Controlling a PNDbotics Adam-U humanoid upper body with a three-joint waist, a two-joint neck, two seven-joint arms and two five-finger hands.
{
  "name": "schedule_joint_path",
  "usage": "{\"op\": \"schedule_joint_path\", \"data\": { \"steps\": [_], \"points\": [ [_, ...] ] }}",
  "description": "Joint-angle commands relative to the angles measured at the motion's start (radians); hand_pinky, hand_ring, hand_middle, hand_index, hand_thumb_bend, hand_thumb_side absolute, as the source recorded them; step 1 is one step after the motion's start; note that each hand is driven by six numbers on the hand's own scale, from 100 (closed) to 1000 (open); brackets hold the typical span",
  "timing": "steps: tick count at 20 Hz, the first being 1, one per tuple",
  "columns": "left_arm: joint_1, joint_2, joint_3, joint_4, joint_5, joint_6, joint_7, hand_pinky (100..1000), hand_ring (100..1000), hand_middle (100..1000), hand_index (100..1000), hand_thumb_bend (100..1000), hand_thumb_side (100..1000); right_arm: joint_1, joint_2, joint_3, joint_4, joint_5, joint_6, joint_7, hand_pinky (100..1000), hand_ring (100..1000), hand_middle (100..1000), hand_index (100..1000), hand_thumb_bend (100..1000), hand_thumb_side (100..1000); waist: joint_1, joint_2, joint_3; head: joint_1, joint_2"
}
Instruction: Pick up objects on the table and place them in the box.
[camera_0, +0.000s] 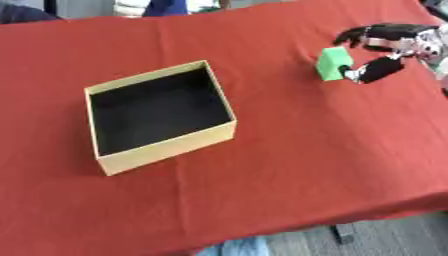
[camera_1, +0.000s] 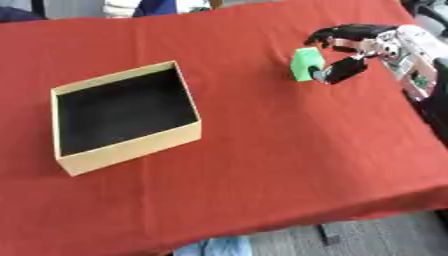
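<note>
A table (camera_0: 289, 165) covered in a red cloth fills both views, lying a little askew. On its left half sits a rectangular open box (camera_0: 166, 150) with pale yellow walls and a dark inside; nothing shows inside it. Well apart from the box, toward the table's far right, the robot's right hand (camera_1: 354, 47) comes in from the upper right corner, black with silver parts at the wrist. Its fingers and thumb are curled round a small bright green block (camera_1: 306, 64), fingers arching over the top from behind and the thumb against the block's right side, but the block is not yet pinched between them. The block's left and front faces show clear of the hand. Whether the block rests on the cloth or is raised just above it cannot be told from these views. The block is at about the same depth on the table as the box's far corner, with open red cloth between the two. The left hand shows in neither view
</note>
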Motion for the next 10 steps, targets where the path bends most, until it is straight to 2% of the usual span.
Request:
{"op": "schedule_joint_path", "data": {
  "steps": [1,4,5,10],
  "points": [
    [-0.011,0.019,0.0,-0.021,0.001,-0.002,-0.004,689,625,598,662,100,639,-0.023,-0.021,-0.011,0.009,0.01,-0.005,-0.003,827,895,1000,1000,100,559,-0.001,-0.01,0.001,-0.003,-0.005],
    [-0.011,0.018,0.0,-0.021,0.0,-0.001,-0.005,689,625,598,662,100,639,-0.028,-0.015,-0.015,0.024,0.016,-0.005,-0.006,826,894,1000,1000,100,539,-0.001,-0.008,0.002,-0.004,-0.006],
    [-0.011,0.018,0.001,-0.021,-0.001,-0.001,-0.004,689,625,598,661,100,640,-0.03,-0.013,-0.016,0.029,0.017,-0.004,-0.007,826,894,1000,1000,100,564,0.0,-0.008,0.002,-0.004,-0.006],
    [-0.011,0.016,0.0,-0.021,0.001,-0.002,-0.004,690,624,598,661,100,641,-0.037,-0.005,-0.017,0.051,0.028,-0.007,-0.01,826,894,1000,1000,100,562,0.001,-0.006,0.002,-0.005,-0.008]
  ]
}}
